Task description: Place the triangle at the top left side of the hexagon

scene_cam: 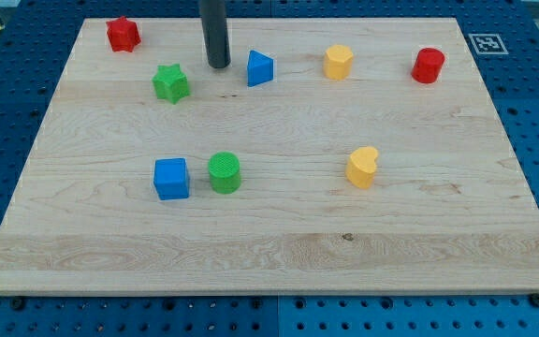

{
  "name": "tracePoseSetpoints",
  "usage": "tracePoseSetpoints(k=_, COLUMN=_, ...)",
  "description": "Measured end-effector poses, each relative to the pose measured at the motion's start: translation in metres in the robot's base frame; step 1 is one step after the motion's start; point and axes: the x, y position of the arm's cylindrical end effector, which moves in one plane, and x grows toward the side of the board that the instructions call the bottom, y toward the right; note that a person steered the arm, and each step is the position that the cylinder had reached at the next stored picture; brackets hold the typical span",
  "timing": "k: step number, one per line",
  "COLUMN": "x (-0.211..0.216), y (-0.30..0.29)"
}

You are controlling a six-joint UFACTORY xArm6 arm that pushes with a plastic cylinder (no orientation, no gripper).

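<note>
Camera view: my tip (pixel 218 65) just left of blue triangle (pixel 259 68) (not touching).

A pale wooden board (pixel 269 253) carries eight small blocks. Along the view's top, from left to right, lie a red star (pixel 123 34), a green star (pixel 170 82), a blue triangle (pixel 259 68), a yellow hexagon (pixel 338 62) and a red cylinder (pixel 429 65). Lower down (roughly mid-board) a blue cube (pixel 171 178) sits just beside a green cylinder (pixel 224 172), and a yellow heart (pixel 363 167) lies well apart at the view's right. My tip (pixel 218 65) rests on the board between the green star and the blue triangle.
</note>
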Motion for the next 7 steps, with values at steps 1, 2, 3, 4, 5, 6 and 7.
tracePoseSetpoints(k=1, x=0.019, y=0.000)
tracePoseSetpoints(k=2, x=0.041, y=0.001)
tracePoseSetpoints(k=3, x=0.052, y=0.027)
tracePoseSetpoints(k=4, x=0.027, y=0.045)
tracePoseSetpoints(k=5, x=-0.021, y=0.045)
tracePoseSetpoints(k=6, x=-0.008, y=0.045)
tracePoseSetpoints(k=7, x=0.029, y=0.052)
